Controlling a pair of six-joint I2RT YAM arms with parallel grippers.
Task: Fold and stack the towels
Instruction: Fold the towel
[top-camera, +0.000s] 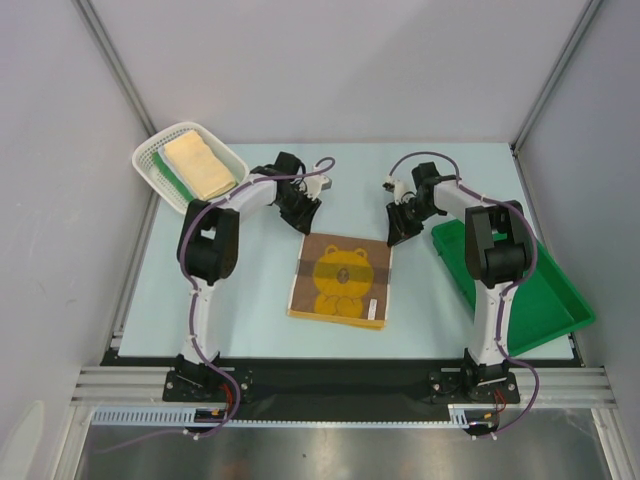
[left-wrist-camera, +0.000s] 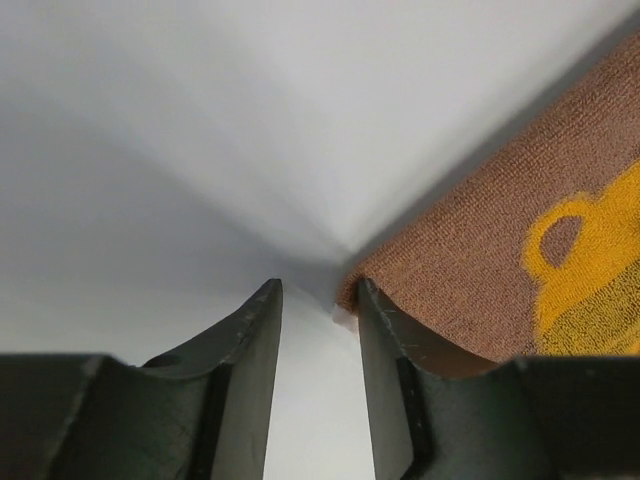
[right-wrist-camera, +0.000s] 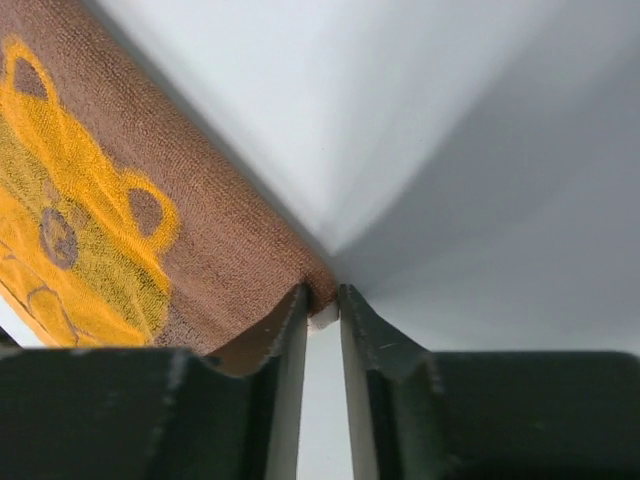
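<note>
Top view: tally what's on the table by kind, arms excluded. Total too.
Towels: 3 (brown bear towel flat on the table; cream towel and green towel in the basket)
White mesh basket: 1
Green tray: 1
Total: 5

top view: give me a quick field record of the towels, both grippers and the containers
brown towel: flat, table centre, bear print up
left gripper: jaws apart at its far left corner
right gripper: jaws narrow at its far right corner, grip unclear
white basket: far left, holds folded cream towel and green towel
green tray: right, beside right arm
</note>
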